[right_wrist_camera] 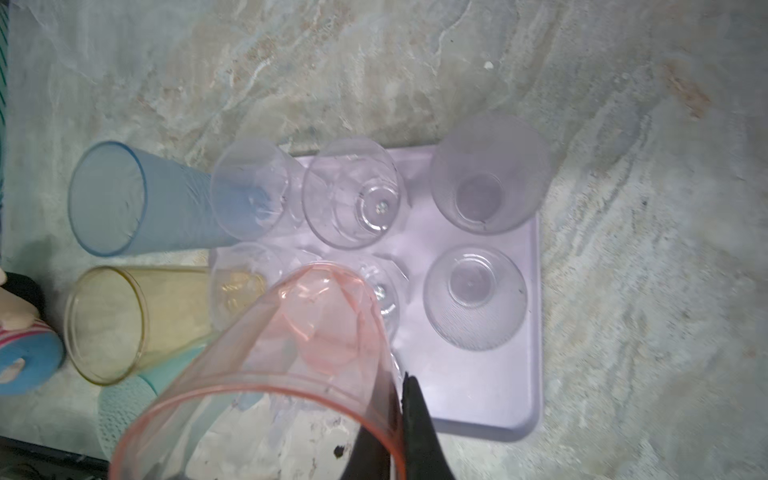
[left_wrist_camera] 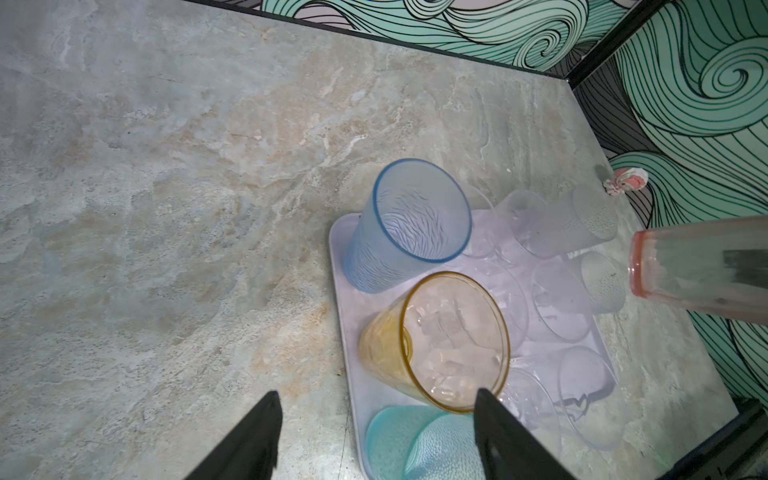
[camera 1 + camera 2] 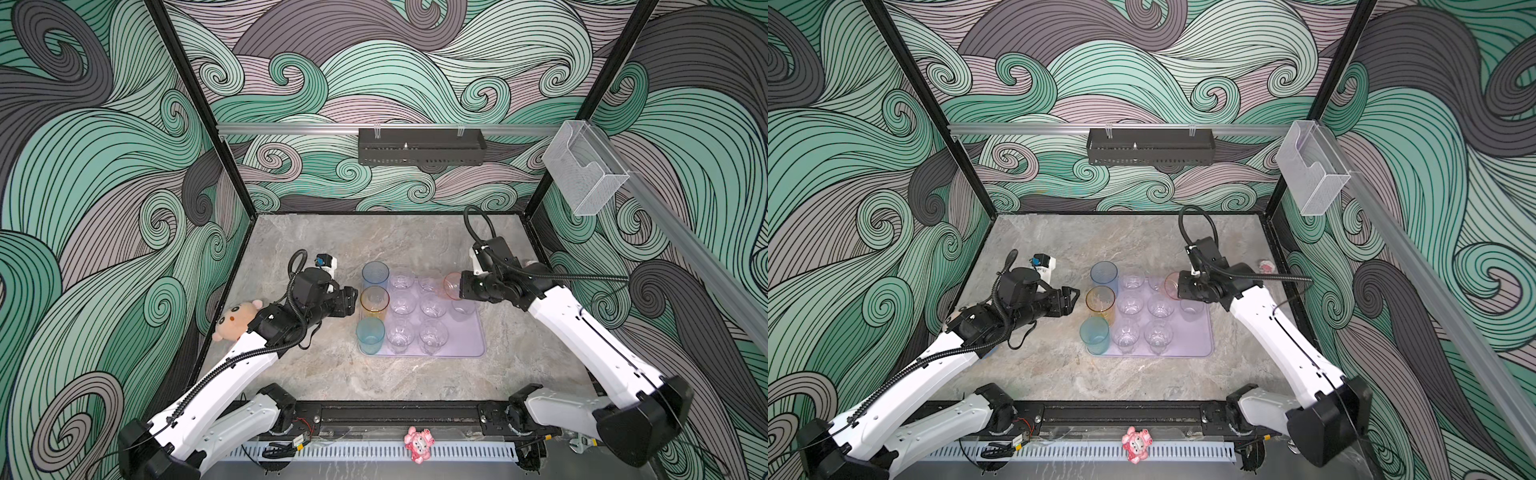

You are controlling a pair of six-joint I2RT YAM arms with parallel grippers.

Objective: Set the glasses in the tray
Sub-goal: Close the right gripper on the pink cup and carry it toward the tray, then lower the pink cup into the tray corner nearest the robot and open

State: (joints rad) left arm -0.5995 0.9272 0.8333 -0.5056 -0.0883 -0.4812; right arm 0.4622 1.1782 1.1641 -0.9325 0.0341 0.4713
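The pale lilac tray [image 3: 469, 345] lies mid-table. Along its left side stand a tall blue glass [image 3: 375, 274], an amber one [image 3: 374, 301] and a teal one [image 3: 370, 334]. Several small clear glasses [image 3: 401, 307] and two frosted greyish ones [image 1: 488, 174] also stand in the tray. My right gripper [image 1: 401, 382] is shut on the rim of the pink glass [image 1: 291, 353]. It holds that glass tilted above the tray's far right part [image 3: 453, 286]. My left gripper [image 2: 376, 399] is open and empty, just left of the amber glass [image 2: 453, 340].
A plush toy [image 3: 235, 320] lies by the left wall under my left arm. A small white and blue part of my left arm sits behind the left gripper. A small pink item [image 3: 1265, 265] lies near the right wall. A black basket [image 3: 420, 146] and a clear box [image 3: 586, 170] hang on the walls.
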